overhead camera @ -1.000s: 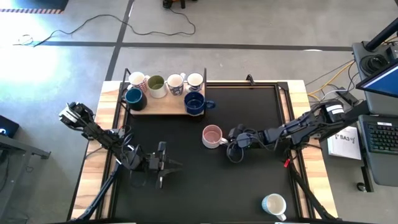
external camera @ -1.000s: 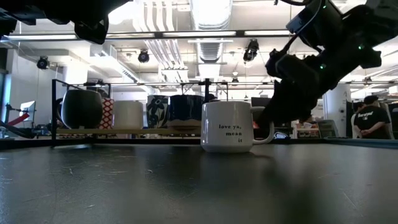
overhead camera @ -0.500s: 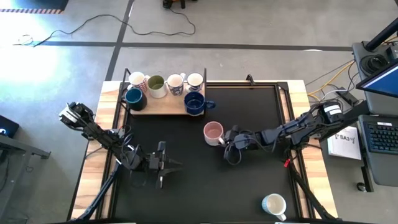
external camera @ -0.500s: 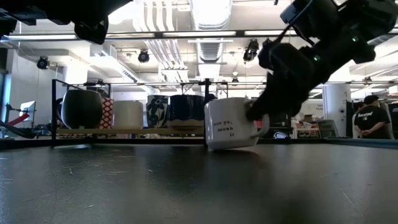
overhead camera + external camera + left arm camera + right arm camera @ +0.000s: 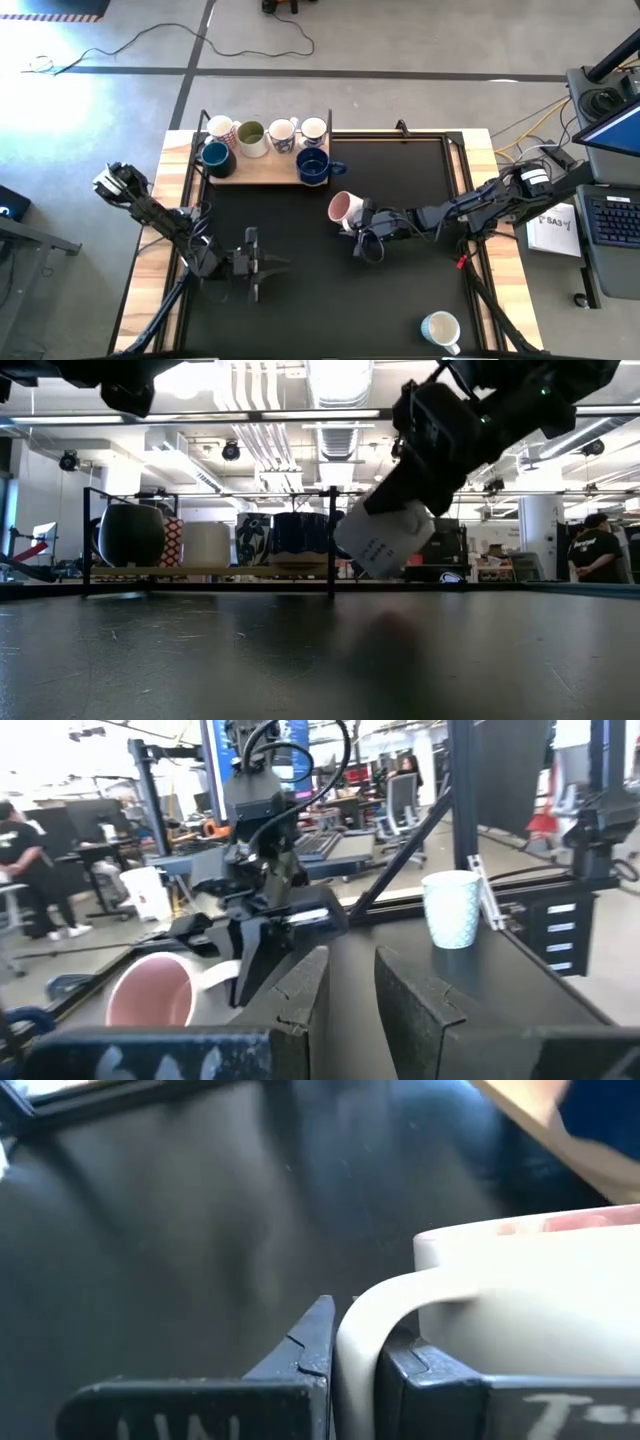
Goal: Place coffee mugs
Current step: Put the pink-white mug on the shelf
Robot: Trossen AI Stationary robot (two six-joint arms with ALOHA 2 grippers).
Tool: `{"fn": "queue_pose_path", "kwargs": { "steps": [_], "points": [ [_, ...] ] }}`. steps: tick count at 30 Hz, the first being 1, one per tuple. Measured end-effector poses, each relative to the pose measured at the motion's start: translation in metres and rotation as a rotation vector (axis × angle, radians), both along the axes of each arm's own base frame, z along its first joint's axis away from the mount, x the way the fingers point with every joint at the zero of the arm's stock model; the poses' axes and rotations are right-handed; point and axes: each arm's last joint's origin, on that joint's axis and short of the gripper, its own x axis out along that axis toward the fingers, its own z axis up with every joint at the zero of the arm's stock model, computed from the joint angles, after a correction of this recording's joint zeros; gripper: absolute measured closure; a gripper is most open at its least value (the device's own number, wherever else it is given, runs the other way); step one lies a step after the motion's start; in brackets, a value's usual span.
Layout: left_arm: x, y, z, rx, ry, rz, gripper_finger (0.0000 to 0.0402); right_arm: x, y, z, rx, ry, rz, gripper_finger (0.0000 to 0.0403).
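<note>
Black worktop [image 5: 400, 300], wooden tray [image 5: 262, 176] at its far left corner with six mugs [image 5: 252, 138] lined up in two rows, probably the drop-off spot. Right gripper [image 5: 362, 220] mid-table, clamped on the handle of the pink-inside mug [image 5: 343, 208]; mug is lifted clear of the top and tilted, hanging from that one-sided handle grip. Likely headed to the tray, just beyond it. Left gripper [image 5: 262, 264] hovers near the front left, holding nothing, fingers a little apart, waiting. Last white mug [image 5: 440, 327] sits at the near right edge, untouched.
</note>
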Motion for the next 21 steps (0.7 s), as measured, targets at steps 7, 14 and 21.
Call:
{"fn": "queue_pose_path", "kwargs": {
  "steps": [7,14,21],
  "points": [
    [-0.011,-0.010,0.002,0.033,0.009,0.104,0.0335,0.007,0.001,0.014,-0.030,-0.122,0.032,0.0383],
    [-0.013,-0.015,0.006,0.060,0.009,0.137,0.0335,0.021,0.005,0.017,-0.050,-0.297,0.093,0.0382],
    [-0.014,-0.016,0.006,0.061,0.009,0.135,0.0335,0.039,0.008,-0.001,-0.104,-0.494,0.172,0.0381]
  ]
}}
